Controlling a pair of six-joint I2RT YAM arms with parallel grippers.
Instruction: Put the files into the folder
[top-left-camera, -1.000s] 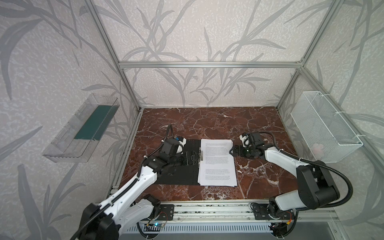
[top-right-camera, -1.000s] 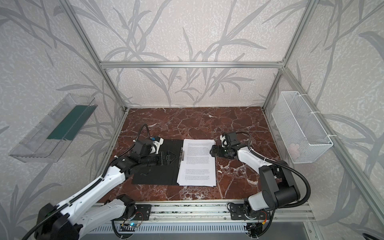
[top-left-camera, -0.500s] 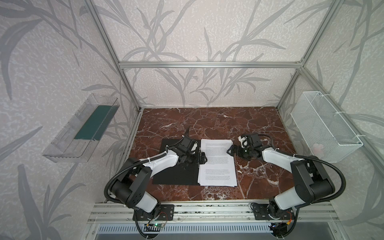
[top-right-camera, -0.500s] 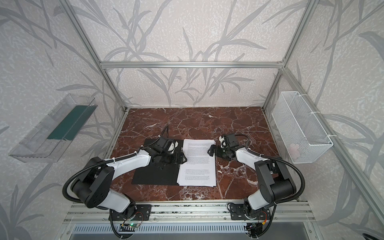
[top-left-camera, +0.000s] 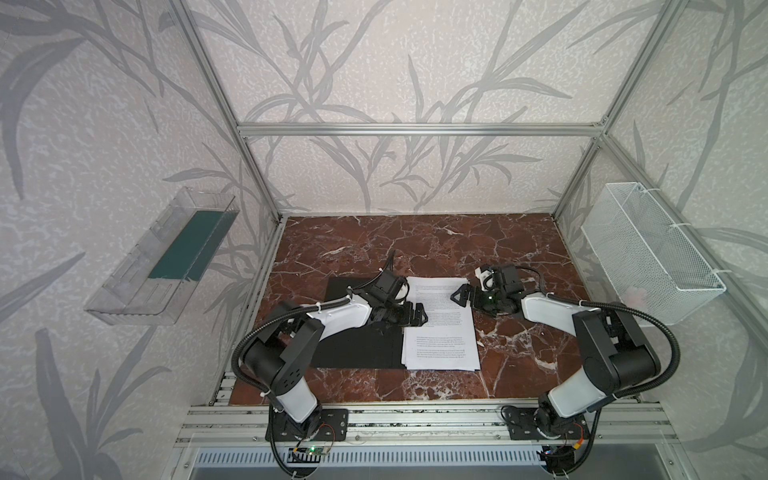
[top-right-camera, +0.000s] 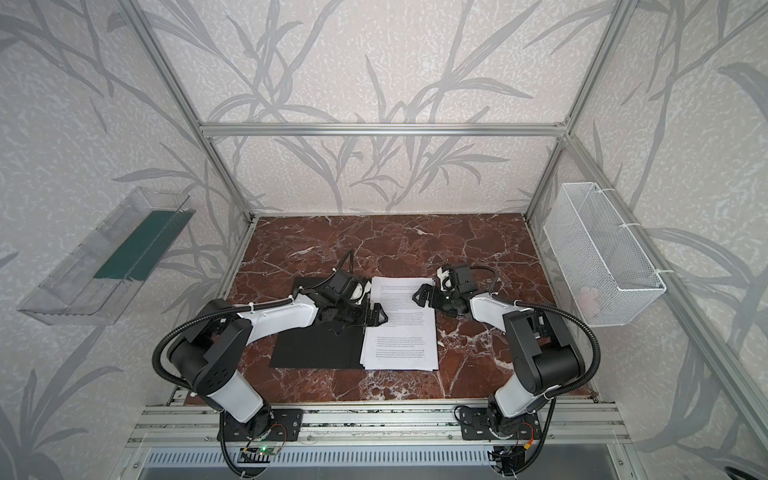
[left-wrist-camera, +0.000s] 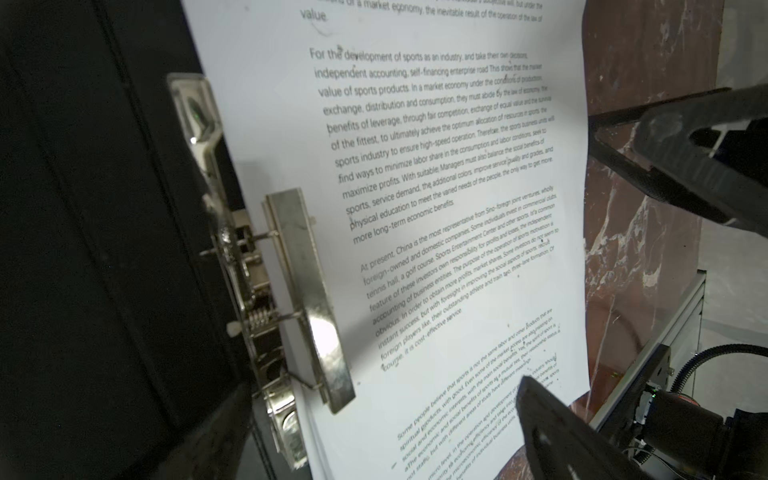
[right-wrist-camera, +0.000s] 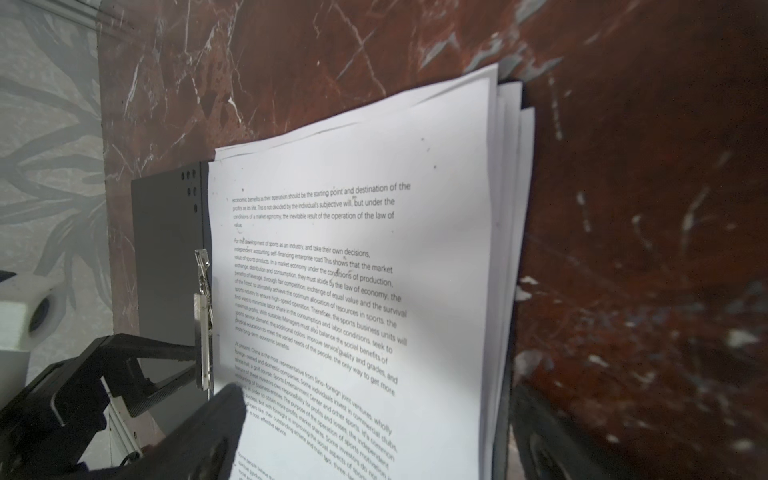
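Note:
The folder (top-left-camera: 353, 349) lies open on the marble table, black inside up, and both top views show it. The files (top-left-camera: 440, 345) are a stack of printed white sheets on its right half, their left edge under the metal spine clip (left-wrist-camera: 307, 291). My left gripper (top-left-camera: 422, 316) hovers open over the clip and that left edge, holding nothing. My right gripper (top-left-camera: 459, 296) is open at the sheets' far right edge. One of its fingers (right-wrist-camera: 224, 407) is over the paper, the other is beyond the edge.
A clear plastic tray (top-left-camera: 166, 266) with a green insert hangs on the left wall. A white wire basket (top-left-camera: 648, 249) hangs on the right wall. Aluminium rails (top-left-camera: 415, 415) run along the table's front edge.
My left arm has folded at the elbow, and its gripper moved right from the folder's left half to the spine clip. My right gripper crept left at the sheets' edge.

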